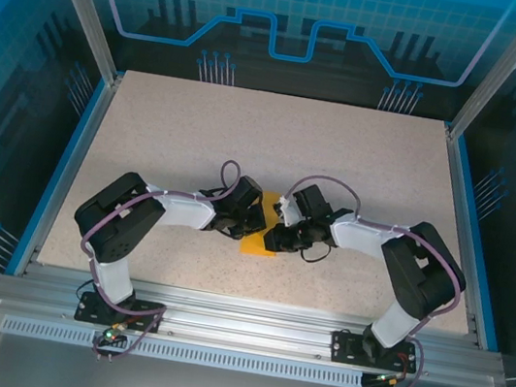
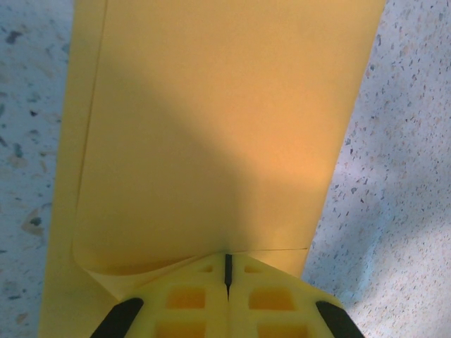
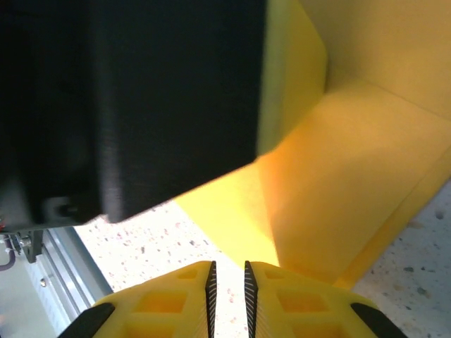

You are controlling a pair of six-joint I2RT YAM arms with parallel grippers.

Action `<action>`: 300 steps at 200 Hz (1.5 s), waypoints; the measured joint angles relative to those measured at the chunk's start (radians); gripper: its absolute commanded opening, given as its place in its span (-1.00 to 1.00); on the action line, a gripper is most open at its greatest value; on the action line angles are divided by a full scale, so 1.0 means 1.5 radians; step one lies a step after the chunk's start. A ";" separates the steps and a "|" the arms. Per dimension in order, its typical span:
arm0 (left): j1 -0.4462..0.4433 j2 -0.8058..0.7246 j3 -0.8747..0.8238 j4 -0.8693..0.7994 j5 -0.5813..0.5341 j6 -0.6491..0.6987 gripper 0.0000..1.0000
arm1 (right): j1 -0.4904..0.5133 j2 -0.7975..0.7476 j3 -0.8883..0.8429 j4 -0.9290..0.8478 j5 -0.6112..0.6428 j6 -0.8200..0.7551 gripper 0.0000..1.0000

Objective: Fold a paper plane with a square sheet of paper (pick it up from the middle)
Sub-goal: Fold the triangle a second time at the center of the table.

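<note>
- Paper (image 1: 257, 243) lies mid-tabletop (image 1: 361, 161), between your two arms; it is partly folded, the upper layer (image 2: 211, 141) lying over a lower layer (image 2: 60, 211) that shows as a strip along one side.
- Your left end effector (image 2: 227, 273) is closed tight, with its tips at the near edge of the upper layer; that edge curls up there, so I judge the layer is pinched.
- Your right end effector (image 3: 227, 278) shows only a narrow slit between its fingers, with nothing in it; it sits low, just beside the paper, where part of the sheet stands up like a wall.
- Step in hand, as I read it: bring the raised flap over and set the crease.
- Lower the flap slowly and straight; line up the edges before anything is pressed; a sideways tug would probably drag the loose lower layer across the tabletop.
- Use the right tips to pin the flat part, then press along the fold; go lightly, since thin paper crumples easily.
</note>
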 measured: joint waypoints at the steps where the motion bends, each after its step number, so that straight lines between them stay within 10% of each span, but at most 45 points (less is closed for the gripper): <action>1: 0.000 0.000 0.000 0.000 0.000 0.000 -1.00 | 0.000 0.002 0.000 -0.001 0.001 0.000 -0.60; 300: -0.001 0.014 0.013 0.004 0.014 0.000 -1.00 | -0.020 -0.029 -0.059 -0.024 0.054 -0.007 -0.80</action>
